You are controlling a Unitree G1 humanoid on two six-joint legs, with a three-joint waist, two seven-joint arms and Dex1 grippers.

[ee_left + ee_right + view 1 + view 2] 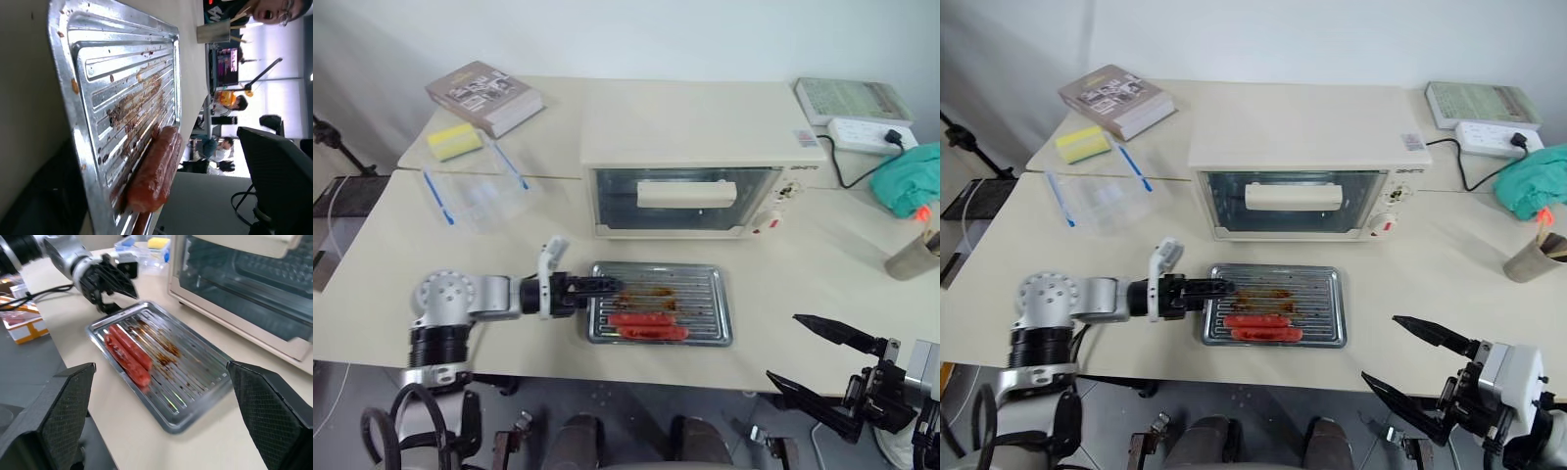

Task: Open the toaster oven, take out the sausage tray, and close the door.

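The toaster oven (695,147) stands at the table's middle with its glass door (685,217) shut and the bar handle (685,193) across it. In front of it the sausage tray (705,294) lies flat on the table, grease-stained, with two red sausages (649,326) along its near side. My left gripper (602,285) is at the tray's left rim, open, one finger reaching over the rim; the right wrist view shows the left gripper (122,303) with its jaws apart. My right gripper (781,346) hangs open off the table's front right, away from the tray.
A clear container with blue clips (480,196), a yellow sponge (455,141) and a book (484,96) lie at the back left. A power strip (867,135), a teal cloth (913,178) and a cup (913,257) sit at the right. The tray lies near the table's front edge.
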